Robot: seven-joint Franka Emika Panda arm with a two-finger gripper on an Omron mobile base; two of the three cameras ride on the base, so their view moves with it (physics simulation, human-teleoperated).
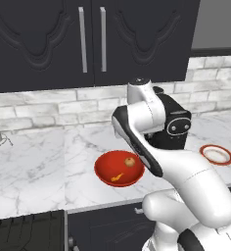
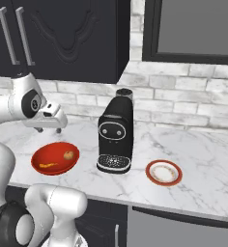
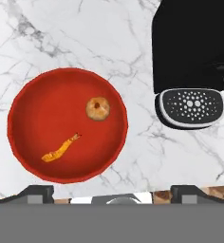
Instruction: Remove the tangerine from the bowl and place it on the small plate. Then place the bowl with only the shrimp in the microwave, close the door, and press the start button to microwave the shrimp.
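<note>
I have the claw poised above the bowl, jaws spread wide and holding nothing; in the hand view its two dark tips sit at the bottom edge, well apart. No step of the task is complete. The tangerine lies inside the bowl, towards the side nearer the coffee machine, and the shrimp lies apart from it on the bowl floor. The bowl stands on the bench, just beside the coffee machine. The plate waits bare on the far side of that machine, so I judge the transfer will require me to carry the fruit over or around it. Remaining, in order: descend and grip the tangerine, set it on the plate, lift the bowl with the shrimp into the microwave, shut the door, press start. A dark-framed grey panel shows at the upper right of the right base view; I cannot confirm that it is the microwave.
</note>
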